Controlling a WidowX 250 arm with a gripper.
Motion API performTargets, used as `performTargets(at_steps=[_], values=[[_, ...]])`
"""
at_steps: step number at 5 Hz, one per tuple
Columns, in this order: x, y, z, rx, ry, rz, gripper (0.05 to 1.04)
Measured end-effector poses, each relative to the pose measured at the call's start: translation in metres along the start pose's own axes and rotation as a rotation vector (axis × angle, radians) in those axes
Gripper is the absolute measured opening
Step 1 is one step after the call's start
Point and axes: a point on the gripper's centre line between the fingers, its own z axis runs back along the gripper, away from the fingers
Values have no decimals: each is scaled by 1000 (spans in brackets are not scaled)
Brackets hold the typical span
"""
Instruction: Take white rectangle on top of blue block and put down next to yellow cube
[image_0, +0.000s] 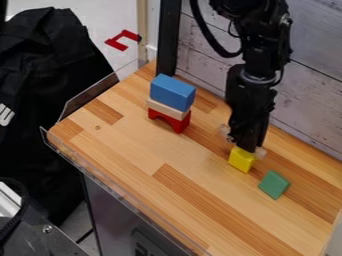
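Green block (274, 184) nearest; any grip hidden.

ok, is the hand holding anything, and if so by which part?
Can't tell. The hand is by the yellow cube, but any grip is hidden.

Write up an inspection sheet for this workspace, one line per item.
Surface: wood-grain tabletop, clear side guard.
Job's things: blue block sits atop a white rectangular block, which rests on a red arch block; yellow cube stands apart from that stack.
Clutter: green block near the yellow cube.
Gripper: by the yellow cube; contact unclear.
Cables: black cable loops beside the arm.
Surroundings: pale plank wall, black cloth.
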Motion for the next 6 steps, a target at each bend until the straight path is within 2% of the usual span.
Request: performTargets(at_steps=[1, 4, 5, 6], values=[[-3, -6, 4, -20, 1, -9, 120], [-3, -6, -2, -6, 1, -7, 144], [-5, -5, -5, 2, 13, -7, 347], [-2, -3, -3, 25, -5, -24, 651]])
